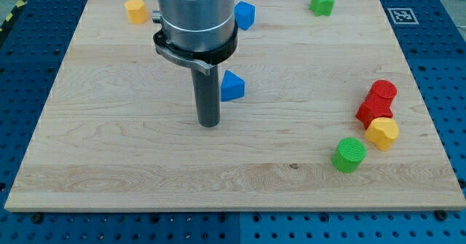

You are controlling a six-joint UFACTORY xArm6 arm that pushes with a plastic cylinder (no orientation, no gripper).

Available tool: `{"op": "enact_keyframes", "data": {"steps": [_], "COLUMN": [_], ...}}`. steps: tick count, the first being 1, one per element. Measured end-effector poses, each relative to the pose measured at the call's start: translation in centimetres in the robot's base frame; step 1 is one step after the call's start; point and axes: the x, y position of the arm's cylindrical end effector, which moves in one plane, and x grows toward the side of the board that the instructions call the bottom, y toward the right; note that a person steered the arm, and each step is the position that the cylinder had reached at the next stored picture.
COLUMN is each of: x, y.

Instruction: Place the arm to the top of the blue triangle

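Observation:
A blue triangle block (232, 86) lies near the middle of the wooden board (109, 149). My tip (209, 124) rests on the board just below and to the left of it, a short gap away. The rod rises from the tip to the arm's grey cylinder at the view's top. A second blue block (245, 14) sits near the board's top edge, partly behind the arm.
A yellow block (135, 11) is at the top left, a green block (322, 1) at the top right. At the right, two red blocks (377, 102), a yellow heart-shaped block (382, 132) and a green cylinder (349, 154) cluster together.

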Motion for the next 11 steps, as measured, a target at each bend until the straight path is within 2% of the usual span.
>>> {"op": "enact_keyframes", "data": {"steps": [1, 2, 3, 4, 5, 6, 7, 9, 11], "x": [2.1, 2.2, -1.6, -9.8, -12.2, -14.4, -17.8, -17.4, -15.5], "y": [-6.6, -8.0, -14.1, -17.0, -17.0, -15.1, -8.8, -6.4, 4.4]}}
